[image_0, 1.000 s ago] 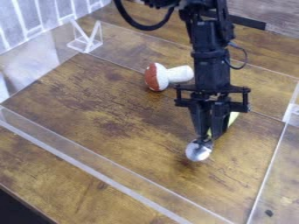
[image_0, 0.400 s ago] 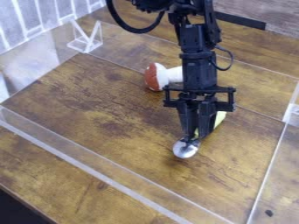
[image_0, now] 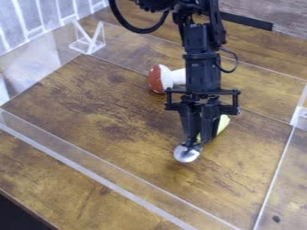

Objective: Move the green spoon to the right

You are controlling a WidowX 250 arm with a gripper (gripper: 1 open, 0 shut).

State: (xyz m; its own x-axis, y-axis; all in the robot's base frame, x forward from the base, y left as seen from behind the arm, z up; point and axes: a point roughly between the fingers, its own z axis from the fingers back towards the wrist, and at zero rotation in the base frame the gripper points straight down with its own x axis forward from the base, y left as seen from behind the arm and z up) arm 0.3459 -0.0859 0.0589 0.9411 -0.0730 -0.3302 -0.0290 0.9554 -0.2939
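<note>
The green spoon [image_0: 220, 125] shows its yellow-green handle just behind the fingers and its shiny silver bowl [image_0: 186, 154] low over the wooden table. My gripper [image_0: 198, 137] points steeply down from a black arm and is shut on the green spoon's handle. The spoon hangs tilted, bowl end lowest. I cannot tell whether the bowl touches the wood. Most of the handle is hidden by the fingers.
A toy mushroom [image_0: 170, 78] with a red-brown cap and white stem lies just behind the arm. A clear plastic wall [image_0: 84, 171] rims the table at the front and left. A clear stand [image_0: 85, 38] sits at the back left.
The gripper and the spoon have shifted a little to the left compared with a second ago. The jaws have stayed shut on the handle. The mushroom has not moved.
</note>
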